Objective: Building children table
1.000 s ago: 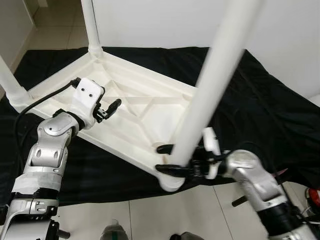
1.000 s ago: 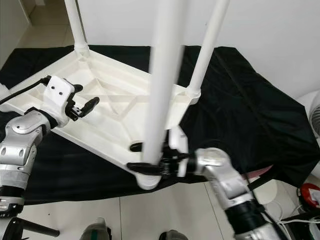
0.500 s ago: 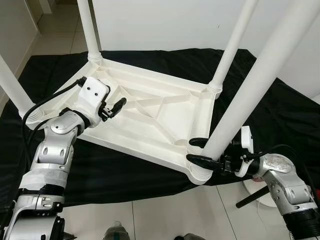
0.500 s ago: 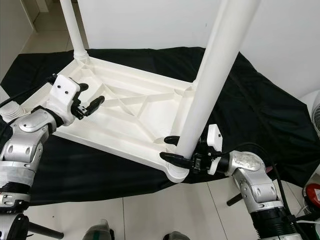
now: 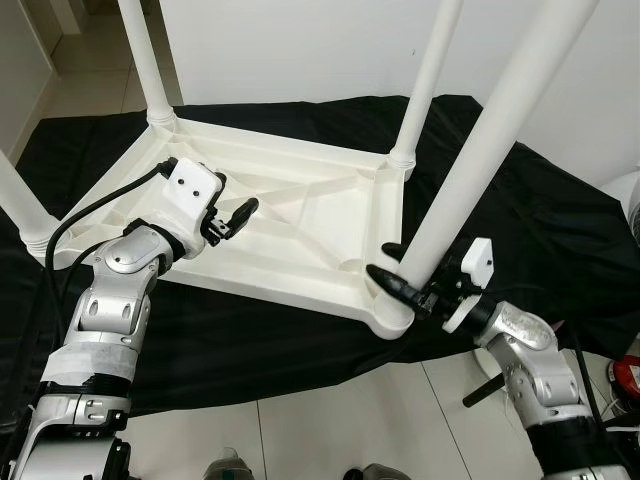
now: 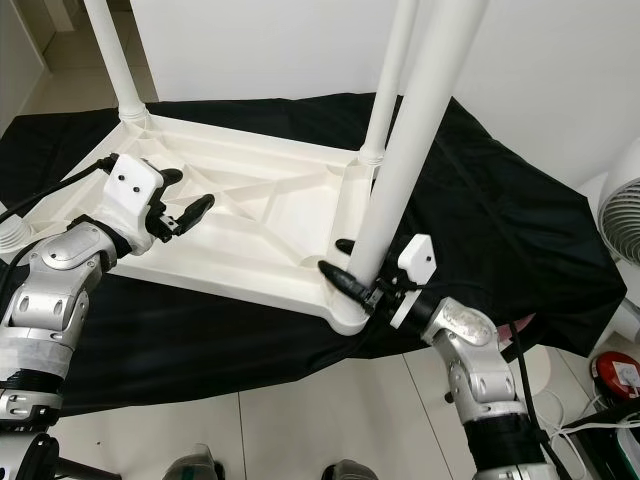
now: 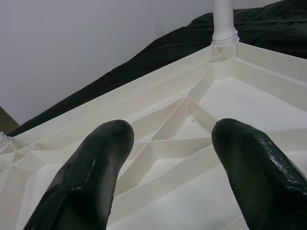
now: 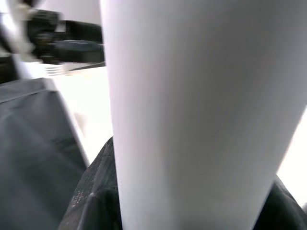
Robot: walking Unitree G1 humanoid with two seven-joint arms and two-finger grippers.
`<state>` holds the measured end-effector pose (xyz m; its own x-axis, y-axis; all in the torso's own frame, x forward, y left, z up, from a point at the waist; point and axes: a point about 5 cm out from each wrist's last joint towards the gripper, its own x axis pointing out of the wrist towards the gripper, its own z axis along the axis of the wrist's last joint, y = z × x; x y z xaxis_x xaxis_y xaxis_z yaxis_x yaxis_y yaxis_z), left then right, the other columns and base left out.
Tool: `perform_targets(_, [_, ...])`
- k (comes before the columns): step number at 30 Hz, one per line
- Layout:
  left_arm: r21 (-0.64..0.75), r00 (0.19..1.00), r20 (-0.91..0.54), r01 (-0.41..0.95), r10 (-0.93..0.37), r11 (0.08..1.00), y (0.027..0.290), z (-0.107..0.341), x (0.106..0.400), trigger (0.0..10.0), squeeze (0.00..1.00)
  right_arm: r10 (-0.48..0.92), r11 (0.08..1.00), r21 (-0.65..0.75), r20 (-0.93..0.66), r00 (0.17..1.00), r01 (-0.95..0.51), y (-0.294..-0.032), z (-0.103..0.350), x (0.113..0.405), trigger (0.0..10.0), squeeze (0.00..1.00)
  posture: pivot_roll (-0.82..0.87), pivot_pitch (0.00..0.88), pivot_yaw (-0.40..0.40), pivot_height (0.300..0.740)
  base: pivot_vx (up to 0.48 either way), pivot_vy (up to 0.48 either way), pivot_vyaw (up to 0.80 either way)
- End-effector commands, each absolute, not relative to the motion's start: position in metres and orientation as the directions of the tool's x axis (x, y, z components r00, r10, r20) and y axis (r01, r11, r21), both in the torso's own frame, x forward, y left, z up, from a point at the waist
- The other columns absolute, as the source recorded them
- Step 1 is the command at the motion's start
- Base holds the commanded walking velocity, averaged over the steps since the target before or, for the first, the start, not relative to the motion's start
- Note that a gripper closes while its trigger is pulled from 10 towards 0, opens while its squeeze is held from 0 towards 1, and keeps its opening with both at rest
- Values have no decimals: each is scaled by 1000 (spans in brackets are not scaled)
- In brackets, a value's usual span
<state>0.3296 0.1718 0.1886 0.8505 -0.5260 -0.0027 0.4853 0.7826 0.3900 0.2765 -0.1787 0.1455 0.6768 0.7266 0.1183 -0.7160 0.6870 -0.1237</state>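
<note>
The white plastic children's table (image 5: 300, 215) lies upside down on a black cloth (image 5: 560, 230), its legs pointing up. My right gripper (image 5: 385, 262) is shut on the near-right leg (image 5: 480, 160) just above its socket at the table's corner, one black finger on each side. In the right wrist view that leg (image 8: 192, 115) stands right in front of the camera. My left gripper (image 5: 238, 215) hovers open over the left part of the ribbed underside (image 7: 192, 139), with nothing between its fingers (image 7: 100, 158).
Three more legs stand up: far right (image 5: 425, 80), far left (image 5: 140, 55) and near left (image 5: 15, 200). A white wall rises behind. Pale tiled floor (image 5: 300, 430) lies in front of the cloth. A fan (image 6: 620, 220) and a red object (image 6: 620, 375) sit at the right.
The whole picture has shifted, so the camera moved. My right gripper keeps its hold on the leg, its arm now further out to the right. The left gripper stays open over the underside.
</note>
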Motion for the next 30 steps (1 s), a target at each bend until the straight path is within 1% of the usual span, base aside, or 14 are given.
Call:
perform_targets(1, [390, 843, 5, 493, -537, 778, 170, 189, 329, 10000, 0, 637, 769, -104, 36, 770, -631, -197, 129, 279, 10000, 0, 81, 36, 8, 740, 0, 0, 0])
perform_targets(4, [388, 841, 9, 496, -542, 777, 168, 189, 331, 10000, 0, 513, 856, -119, 86, 854, -502, -209, 132, 290, 10000, 0, 77, 32, 8, 740, 0, 0, 0])
perform_targets(10, [388, 834, 5, 507, -552, 770, 166, 188, 329, 10000, 0, 495, 869, -71, 91, 864, -490, -201, 128, 291, 10000, 0, 78, 22, 1, 740, 0, 0, 0])
perform_targets(11, [387, 833, 0, 510, -554, 768, 166, 187, 329, 10000, 0, 503, 864, -50, 93, 859, -501, -196, 127, 291, 10000, 361, 79, 17, -2, 740, 0, 0, 0])
perform_targets(12, [387, 833, 0, 510, -554, 768, 166, 187, 329, 10000, 0, 503, 864, -50, 93, 859, -501, -196, 127, 291, 10000, 361, 79, 17, -2, 740, 0, 0, 0])
perform_targets(14, [380, 819, -19, 536, -574, 754, 164, 183, 327, 10000, 0, 528, 848, -13, 113, 842, -530, -185, 126, 288, 10000, 1000, 79, 17, -2, 740, 0, 0, 0])
perform_targets(20, [366, 767, -72, 616, -638, 698, 157, 170, 317, 10000, 0, 550, 830, 2, 154, 821, -557, -167, 126, 284, 10000, 1000, 81, 12, -7, 740, 0, 0, 0])
perform_targets(21, [360, 761, -84, 625, -643, 693, 157, 167, 316, 10000, 0, 543, 835, 0, 160, 824, -550, -164, 125, 283, 10000, 47, 81, 12, -7, 740, 0, 0, 0])
perform_targets(24, [332, 697, -70, 691, -714, 642, 148, 165, 305, 10000, 78, 536, 838, 10, 173, 827, -545, -159, 123, 278, 10000, 0, 77, 6, -14, 740, 0, 0, 0])
perform_targets(25, [332, 685, -68, 701, -725, 631, 145, 165, 303, 10000, 388, 533, 840, 9, 174, 828, -542, -159, 123, 277, 10000, 0, 76, 4, -18, 740, 0, 0, 0])
perform_targets(27, [330, 677, -74, 710, -732, 623, 144, 164, 302, 10000, 388, 526, 845, 9, 171, 833, -535, -159, 122, 276, 10000, 0, 76, 4, -18, 740, 0, 0, 0])
perform_targets(28, [330, 660, -81, 725, -747, 605, 141, 163, 300, 10000, 855, 526, 845, 10, 169, 834, -535, -159, 121, 275, 10000, 0, 72, 3, -20, 740, 0, 0, 0])
perform_targets(29, [327, 633, -92, 748, -768, 578, 136, 161, 296, 10000, 1000, 513, 853, 10, 164, 842, -522, -161, 120, 273, 10000, 0, 67, 5, -18, 740, 0, 0, 0])
perform_targets(30, [324, 614, -98, 764, -783, 558, 133, 160, 294, 10000, 1000, 505, 858, 11, 160, 848, -513, -162, 119, 273, 10000, 0, 67, 5, -18, 740, 0, 0, 0])
